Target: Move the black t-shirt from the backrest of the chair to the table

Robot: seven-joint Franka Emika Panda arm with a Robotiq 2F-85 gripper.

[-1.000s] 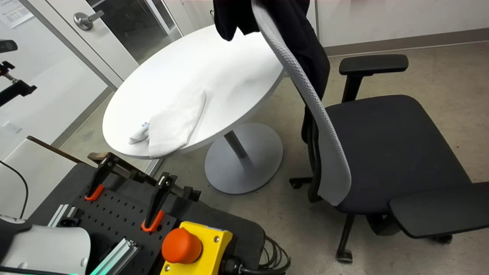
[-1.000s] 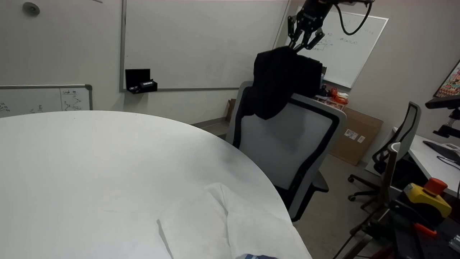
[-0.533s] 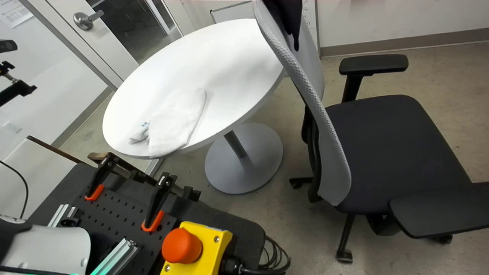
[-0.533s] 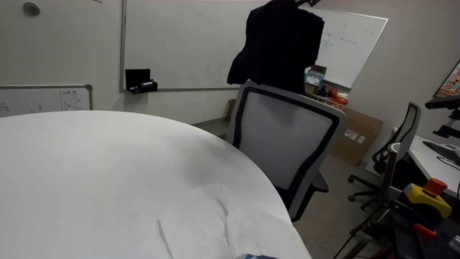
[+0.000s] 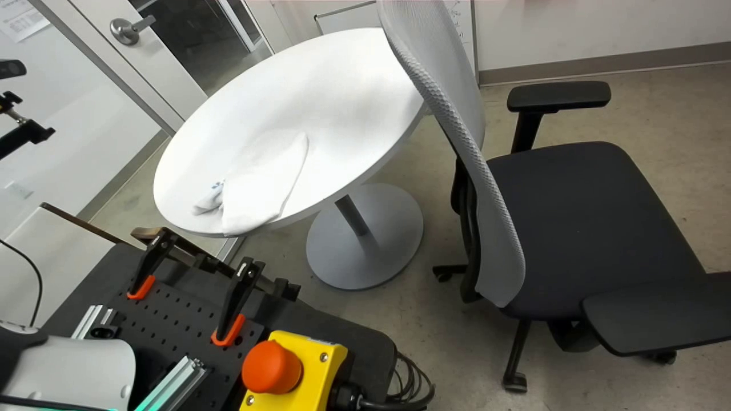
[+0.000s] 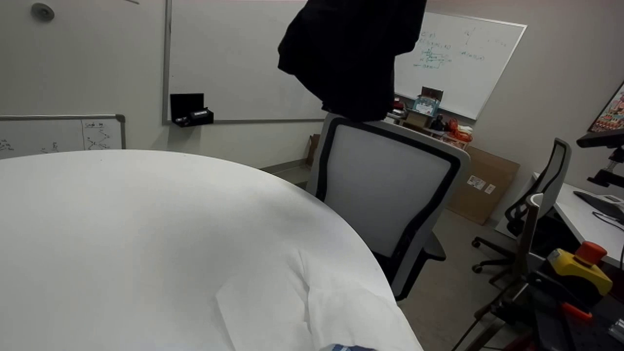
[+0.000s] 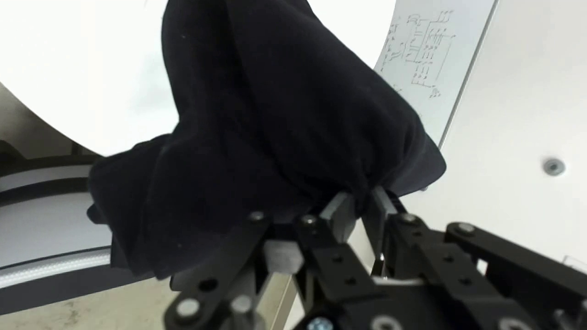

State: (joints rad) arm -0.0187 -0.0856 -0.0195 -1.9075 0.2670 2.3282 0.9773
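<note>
A scrawled whiteboard (image 6: pixel 480 73), an office chair (image 5: pixel 588 228), clamps (image 5: pixel 241 288), a perforated plate (image 5: pixel 183 311) and a red push button (image 5: pixel 272 367) mark this room as an office-style lab.

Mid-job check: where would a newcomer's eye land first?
The soft black fabric t-shirt, pinched in the black jointed gripper across the wrist view. Then the bright yellow box with its domed orange button, at the bottom of an exterior view. Next, the round white table beside the grey-backed black office chair.

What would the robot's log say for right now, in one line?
Grip: hand pinching black t-shirt | State: hanging, contact with backrest unclear | Table: white cloth on it | Placing: not yet done
</note>
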